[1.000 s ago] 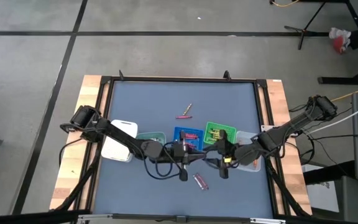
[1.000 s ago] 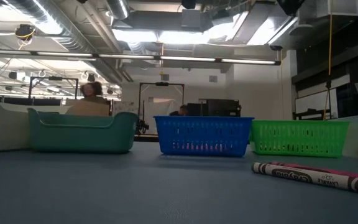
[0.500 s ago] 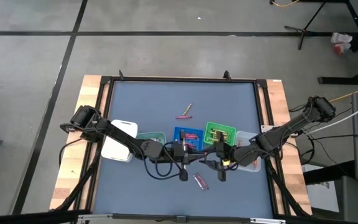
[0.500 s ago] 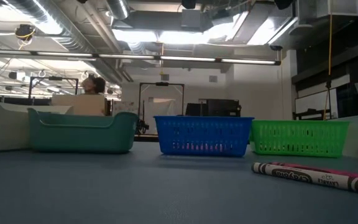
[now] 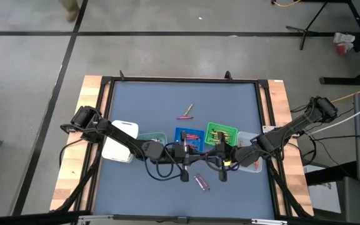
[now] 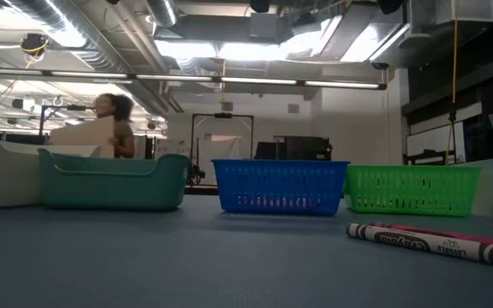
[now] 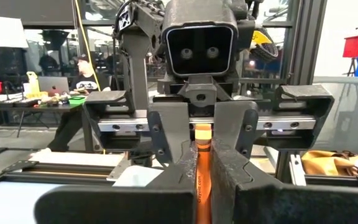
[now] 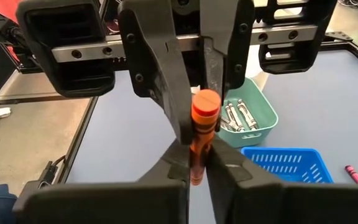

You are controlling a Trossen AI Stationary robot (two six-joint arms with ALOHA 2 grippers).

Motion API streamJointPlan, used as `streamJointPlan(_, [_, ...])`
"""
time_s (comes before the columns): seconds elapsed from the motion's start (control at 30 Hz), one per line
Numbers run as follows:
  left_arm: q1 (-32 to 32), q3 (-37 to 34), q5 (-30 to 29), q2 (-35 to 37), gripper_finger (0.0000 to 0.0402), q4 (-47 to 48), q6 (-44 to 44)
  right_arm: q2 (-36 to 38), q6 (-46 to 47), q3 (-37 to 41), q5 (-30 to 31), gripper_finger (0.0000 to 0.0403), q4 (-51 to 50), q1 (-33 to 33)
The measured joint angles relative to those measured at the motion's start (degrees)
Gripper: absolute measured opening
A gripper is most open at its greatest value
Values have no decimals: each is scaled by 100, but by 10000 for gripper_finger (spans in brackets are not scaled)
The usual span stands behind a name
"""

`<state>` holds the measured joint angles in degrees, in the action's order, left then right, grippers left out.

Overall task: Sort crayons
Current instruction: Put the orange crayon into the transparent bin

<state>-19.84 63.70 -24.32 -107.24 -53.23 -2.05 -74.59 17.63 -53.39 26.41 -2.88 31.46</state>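
Where the two arms meet above the near middle of the blue-grey table (image 5: 142, 106), you see both tools closed on one orange paper-wrapped crayon (image 8: 202, 124): the left tool (image 8: 191, 53) faces the right tool (image 7: 201, 134), each pinching an end. From the high view that crayon is hidden under the dark wrists, so you only get it through the wrist cameras; there its lower part is cut off between the near fingers (image 7: 229, 171).

Behind the handover stand the small teal plastic tray (image 8: 260, 115) with several grey crayons (image 8: 238, 115) inside, the blue mesh basket (image 6: 279, 186) and the green mesh basket (image 6: 411, 189). From above, the blue one holds reddish-pink crayons and the green one yellowish crayons. A clear tray (image 5: 250, 164) is mostly covered by the right arm, and the white tray (image 5: 119, 142) is partly under the left arm.

Loose on the table lie a pink crayon with a yellowish one (image 5: 185, 112) farther back, and what looks like a pair, grey and pink (image 6: 435, 240), near the front, running out of the low view's edge.
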Motion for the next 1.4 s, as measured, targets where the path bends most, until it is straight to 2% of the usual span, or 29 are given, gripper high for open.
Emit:
streamJointPlan(0.13, [0, 0, 2, 0, 7, 23, 5, 0, 0, 0, -51, 14, -34, 0])
streamJointPlan(0.27, [0, 0, 2, 0, 13, 29, 14, 61, 6, 0, -208, 26, -148, -1])
streamJointPlan(0.47, [1, 2, -169, 2, 66, 199, 152, 360, 282, 0, -317, 23, -746, 2])
streamJointPlan(0.63, [9, 2, -180, 4, 96, 599, 190, 798, 1025, 0, -493, 19, -2070, 4])
streamJointPlan(0.83, [7, 4, -177, 4, 100, 1155, 197, 1116, 2647, -2, -661, 26, -4485, 9])
streamJointPlan(0.97, [7, 4, -177, 4, 100, 1491, 204, 1081, 3371, -2, -695, 23, -5655, 9])
streamJointPlan(1.4, [-5, 4, -177, 4, 100, 2503, 657, 997, 3508, 0, -1359, 32, -7228, 4])
